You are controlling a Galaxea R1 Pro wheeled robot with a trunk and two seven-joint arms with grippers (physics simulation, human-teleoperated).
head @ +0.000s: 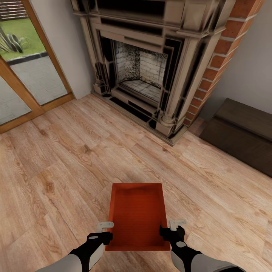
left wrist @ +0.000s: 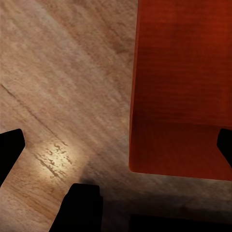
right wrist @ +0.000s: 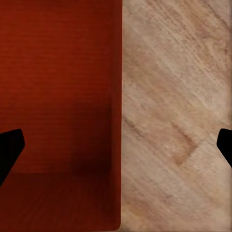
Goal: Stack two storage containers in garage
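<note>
Orange-red storage container (head: 138,215) sits on the wood floor (head: 56,170) between my open left claw (head: 104,226) and open right claw (head: 177,224)

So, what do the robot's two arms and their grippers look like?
Both arms have light grey forearm shells ending in glossy black wrist sections. The left gripper and right gripper are black bodies carrying black fingers and pale grey, flat, plate-like brackets. In the wrist views the fingers appear as dark silhouettes. No cables or markings are visible.

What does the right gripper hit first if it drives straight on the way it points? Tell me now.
Most likely the storage container's side wall: in the right wrist view the right gripper straddles that wall's rim, one finger over the bin's interior, the other over the wood floor. Depth is unclear.
</note>
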